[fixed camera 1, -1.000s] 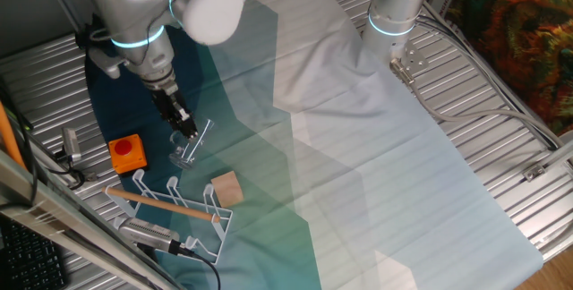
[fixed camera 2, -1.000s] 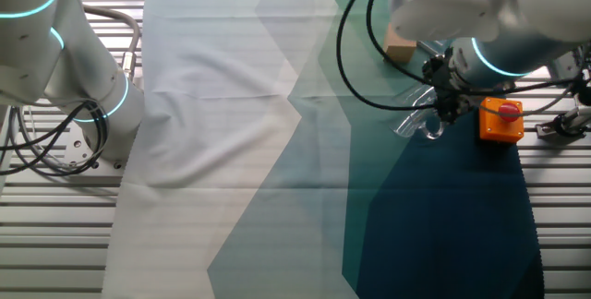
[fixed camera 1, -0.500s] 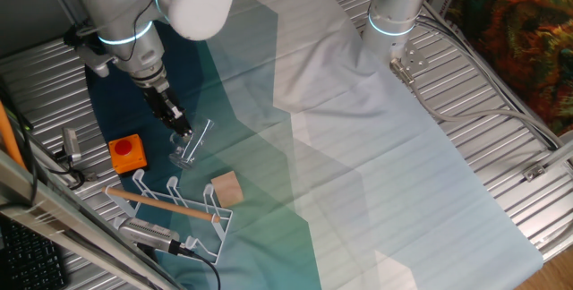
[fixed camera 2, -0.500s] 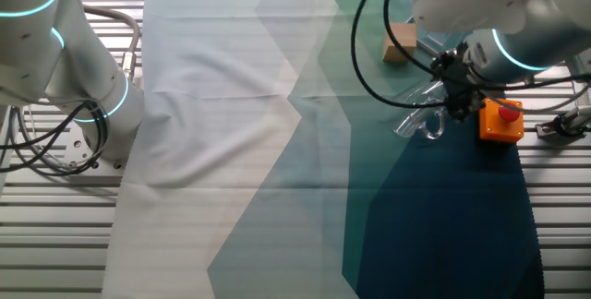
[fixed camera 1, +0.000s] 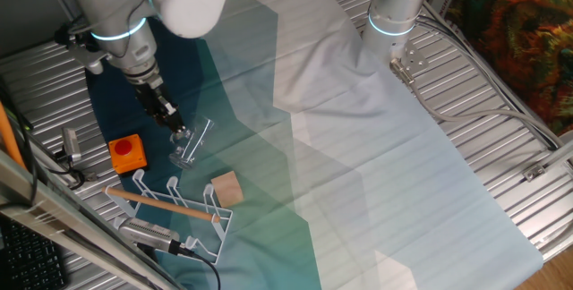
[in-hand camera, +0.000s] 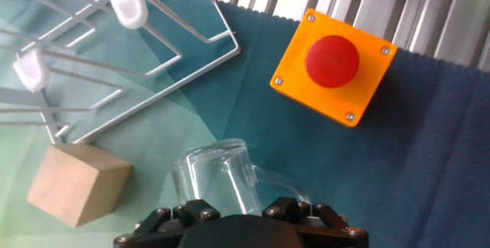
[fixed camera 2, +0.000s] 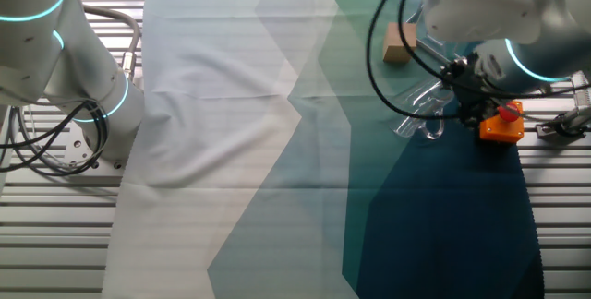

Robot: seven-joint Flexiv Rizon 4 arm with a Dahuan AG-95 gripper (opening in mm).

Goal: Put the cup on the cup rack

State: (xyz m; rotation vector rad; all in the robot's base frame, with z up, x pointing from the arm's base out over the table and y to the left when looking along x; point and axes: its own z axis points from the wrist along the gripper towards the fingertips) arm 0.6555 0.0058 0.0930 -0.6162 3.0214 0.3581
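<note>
Toward the left side of the frame in one fixed view, the end effector (fixed camera 1: 178, 131) sits low over the dark blue cloth on the worktop (fixed camera 1: 466, 156), and the cup (fixed camera 1: 192, 145) lies on its side directly at the fingertips, touching or nearly so. From the hand view the cup (in-hand camera: 222, 177) is straight ahead of the fingers at bottom centre, its handle pointing to the right of the frame and its body running up and away along the line of the fingers. Whether the fingers are spread or pinched on the handle I cannot tell; their tips fall out of sight below the frame. The cup rack (fixed camera 1: 170, 202) stands at lower left, just below the cup, so the carry looks short, down-frame from the end effector. Going left to right in that view I count one orange button box (fixed camera 1: 127, 152), one cup rack, one cup, one wooden block (fixed camera 1: 226, 188), and a second, idle arm (fixed camera 1: 398, 4) at upper right, well apart.
</note>
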